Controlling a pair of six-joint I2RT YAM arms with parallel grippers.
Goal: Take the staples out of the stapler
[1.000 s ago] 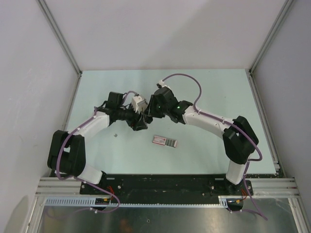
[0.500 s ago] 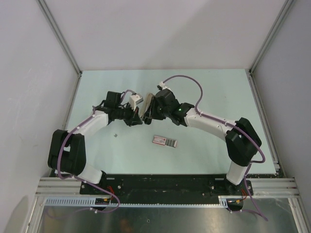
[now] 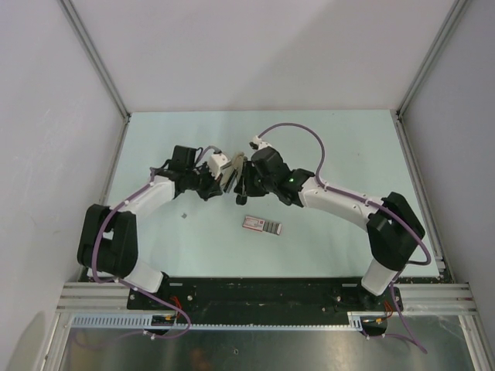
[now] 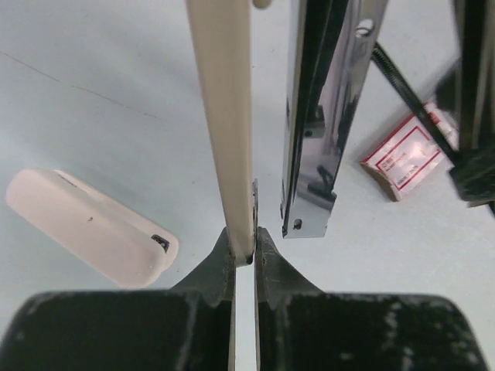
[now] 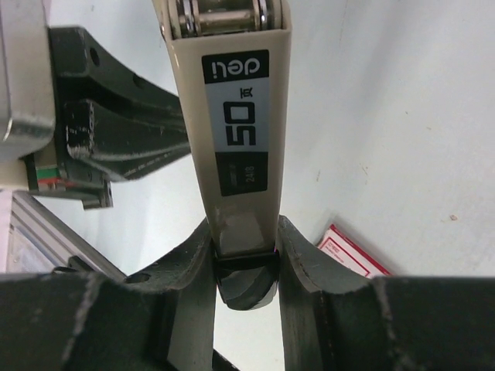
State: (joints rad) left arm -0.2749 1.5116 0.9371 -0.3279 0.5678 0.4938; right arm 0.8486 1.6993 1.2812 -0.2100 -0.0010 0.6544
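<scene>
The stapler [image 3: 234, 170] hangs above the table between both arms, swung open. My left gripper [image 4: 246, 241] is shut on the end of its thin cream shell [image 4: 224, 116], and the shiny dark metal channel [image 4: 325, 124] hangs free just to the right of it. My right gripper [image 5: 246, 246] is shut on the stapler's labelled cream body [image 5: 232, 116] at its dark end. In the top view the left gripper [image 3: 226, 179] and the right gripper [image 3: 241, 182] almost touch. A tiny grey bit [image 3: 184, 216], seemingly staples, lies on the table.
A flat pink-and-grey packet [image 3: 263, 225] lies in front of the grippers, also seen as the packet [image 4: 402, 154] and the packet [image 5: 352, 251]. A cream oblong plastic piece [image 4: 89, 228] shows at the left of my left wrist view. Metal frame posts line the table's sides.
My left gripper has closed on the stapler's cream shell. The right arm has swung its gripper slightly right and nearer with the stapler, and the stapler now stands open.
</scene>
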